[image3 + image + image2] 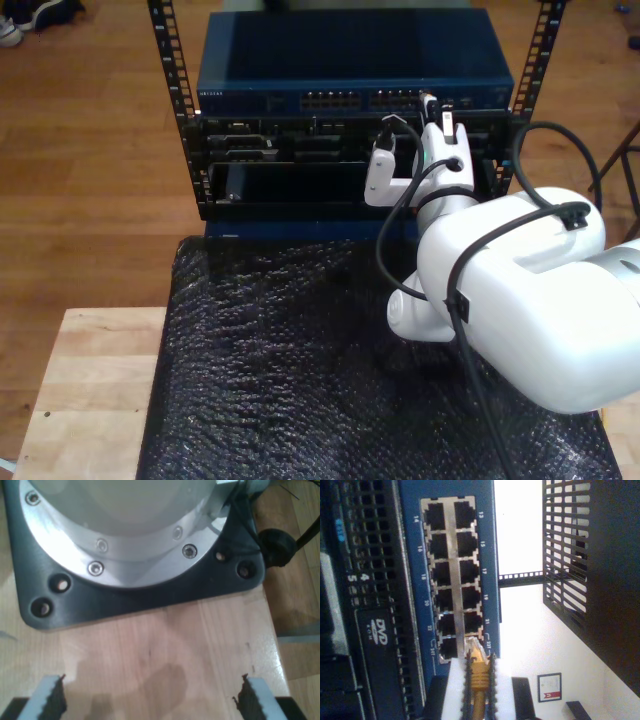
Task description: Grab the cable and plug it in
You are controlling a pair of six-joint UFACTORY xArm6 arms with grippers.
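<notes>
While my second gripper (pixel 479 680) pinches the bendy, light cable (pixel 478 690) just behind its little clear plug (pixel 474 647), right at the network switch (pixel 490 555) ports, we keep my first gripper (pixel 150 697) wide apart.

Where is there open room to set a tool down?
Free: the black padded mat between the rack and the wooden table edge at the exterior view's left. Crowded: the exterior view's right, where an arm reaches to the switch with my second gripper holding the cable.
</notes>
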